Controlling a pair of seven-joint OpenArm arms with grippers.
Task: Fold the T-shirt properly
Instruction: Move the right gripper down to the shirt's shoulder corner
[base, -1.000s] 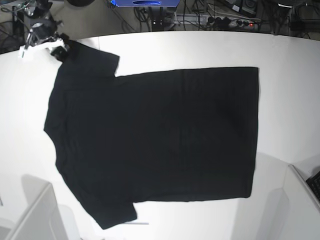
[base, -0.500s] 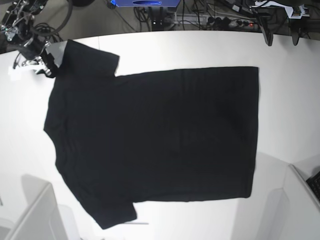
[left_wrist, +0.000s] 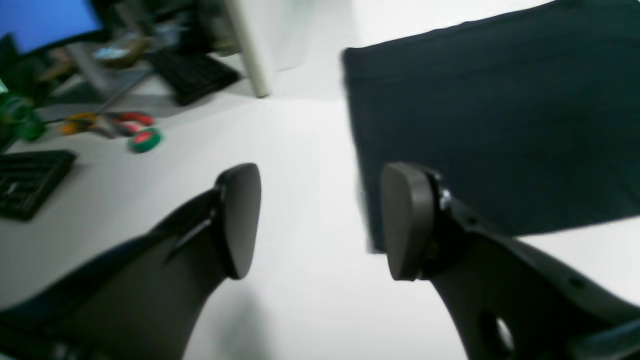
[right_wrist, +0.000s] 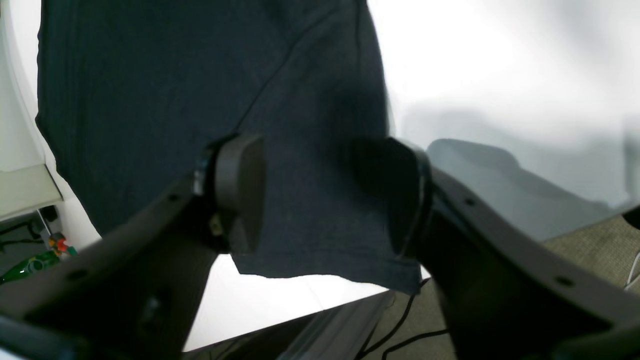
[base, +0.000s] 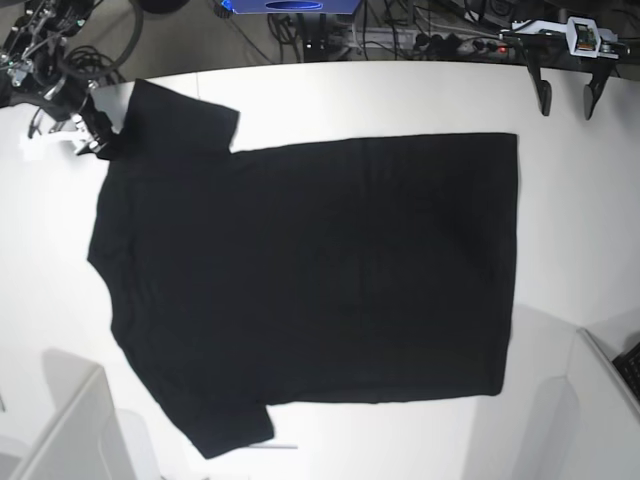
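Here the T-shirt (base: 300, 280) is spread flat across the middle of the white table (base: 580, 200), its plain black side up, so that no print is seen; the hem runs down the base view's right, and the collar and both short sleeves lie toward that view's left. Nothing of it is folded yet, by the look of it. Being thin, limp cloth, it is judged light and soft: it will sag and drape from any hold, it cannot be pushed into shape, and it may slide over the smooth table when dragged. A hold is therefore best taken at edges and corners, where only one or two layers need be pinched, and a whole side is better lifted by two corners at once. At the far sleeve of the T-shirt, in the base view's upper left, the right gripper (base: 95, 130) is seen; in the right wrist view its jaws are spread wide with the sleeve's cloth (right_wrist: 310, 200) showing between them, near the sleeve's hem, and nothing is pinched. Whether the pads touch the cloth cannot be told. Well apart from the T-shirt, beyond its far hem corner (base: 514, 137), the left gripper (base: 565, 97) hangs over the table's back edge, likewise gaping and holding nothing; that corner (left_wrist: 350, 52) shows, blurred, in the left wrist view.
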